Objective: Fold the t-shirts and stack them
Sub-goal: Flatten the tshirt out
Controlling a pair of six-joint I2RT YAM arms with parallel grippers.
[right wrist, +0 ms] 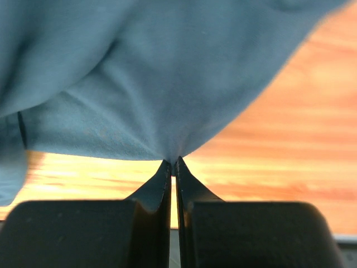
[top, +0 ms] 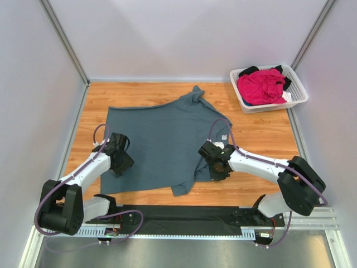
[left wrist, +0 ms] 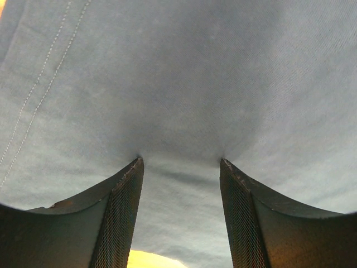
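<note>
The slate blue-grey t-shirt (top: 162, 139) lies spread on the wooden table, rumpled at its far right corner. My left gripper (top: 120, 162) stands on its left edge; in the left wrist view it (left wrist: 180, 162) is open, both fingertips pressing down on the cloth (left wrist: 184, 84). My right gripper (top: 215, 164) is at the shirt's right edge; in the right wrist view it (right wrist: 173, 161) is shut on a pinch of the blue-grey cloth (right wrist: 156, 72), lifted a little off the table. A magenta-pink t-shirt (top: 261, 85) and a black one (top: 248, 71) lie in the basket.
The white slatted basket (top: 268, 106) stands at the back right of the wooden table (top: 256, 134). Grey walls close in the left, back and right sides. A black strip of cloth lies along the near edge between the arm bases.
</note>
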